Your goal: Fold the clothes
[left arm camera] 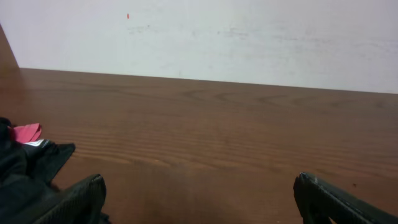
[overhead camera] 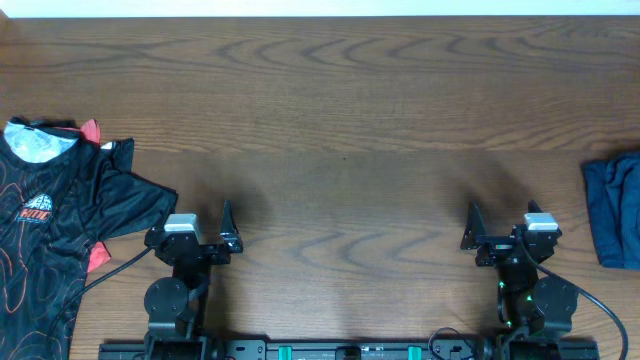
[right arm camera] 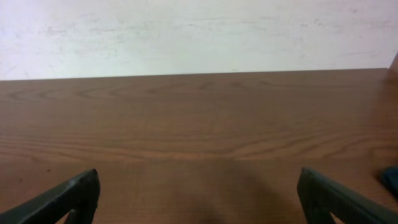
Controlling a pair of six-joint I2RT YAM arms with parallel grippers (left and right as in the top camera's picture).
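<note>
A brown wood-grain counter [overhead camera: 340, 110] is filling nearly the whole overhead view. A pale, scuffed wall [left arm camera: 249, 37] is rising behind its far edge at 12 o'clock in both wrist views.

A black jersey [overhead camera: 50, 250] is lying crumpled against the 9 o'clock edge of the counter and is partly cut off by the frame. Its thin orange contour lines and small orange logo are showing. Its pale grey inner collar is pointing toward 12 o'clock, and one sleeve is spreading toward 3 o'clock. A dark blue cloth [overhead camera: 615, 210] is lying at the 3 o'clock edge, well apart from the jersey.

The left tool [overhead camera: 190, 228] is sitting at about 7 o'clock, with its jaws standing wide apart and nothing between them. Its outer finger [left arm camera: 74, 199] is lying just beside the jersey's black sleeve; whether they are touching I cannot tell.

The right tool [overhead camera: 510, 235] is sitting at about 5 o'clock, likewise gaping wide and gripping nothing. Bare counter is showing between its fingers [right arm camera: 68, 196], and the blue cloth is lying near it toward 3 o'clock.
</note>
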